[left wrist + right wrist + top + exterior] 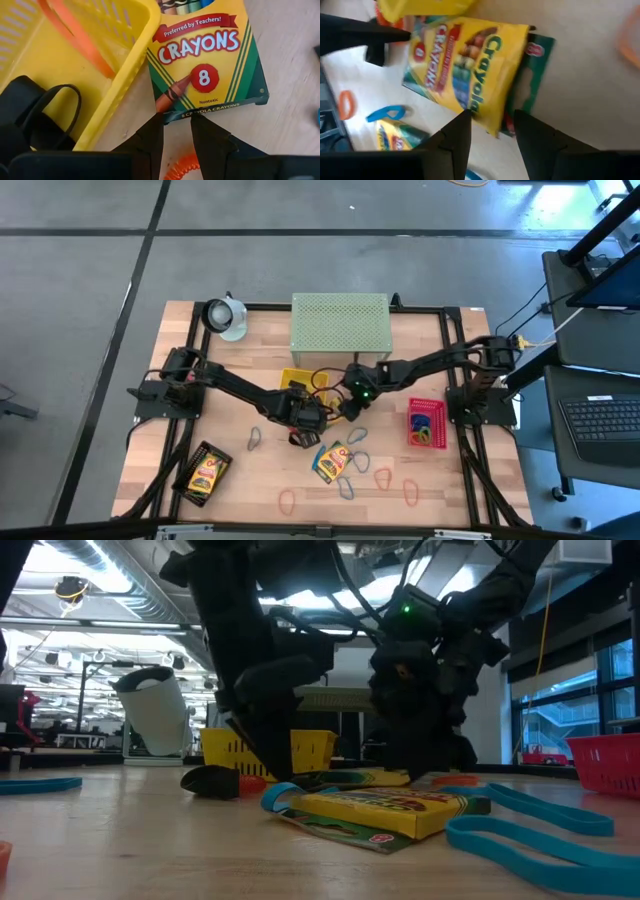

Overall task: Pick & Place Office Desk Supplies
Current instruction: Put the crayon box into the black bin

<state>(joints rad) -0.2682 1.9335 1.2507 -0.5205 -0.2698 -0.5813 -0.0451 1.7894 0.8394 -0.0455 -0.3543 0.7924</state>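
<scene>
A yellow-green crayon box point(205, 55) lies face up on the wooden table, one long side against the yellow mesh tray point(127, 75). My left gripper point(176, 122) stands open at the box's bottom end, slanting down. My right gripper point(492, 117) stands open at its top end point(490, 107), beside the green opened flap point(535, 60). In the high view the two grippers point(303, 420) point(352, 402) meet at mid-table and hide this box. An orange loop point(75, 35) and a black clip point(45, 110) lie in the yellow tray. My left gripper's fingertips point(159, 125) overlap the box's bottom edge point(200, 111), near the corner by the tray. The box reaches well past the gap, so it is not pinched; I cannot tell whether the tips touch it. My right gripper's fingertips point(465, 122) stand on either side of the box's top corner point(492, 131). Whether they touch it I cannot tell.
A second crayon box point(330, 462) lies nearer the front edge among blue and red loops point(345, 485). A third box sits in a black tray point(205, 473) at front left. The pink tray point(427, 423) is at the right, and the green mesh shelf point(340, 320) stands at the back.
</scene>
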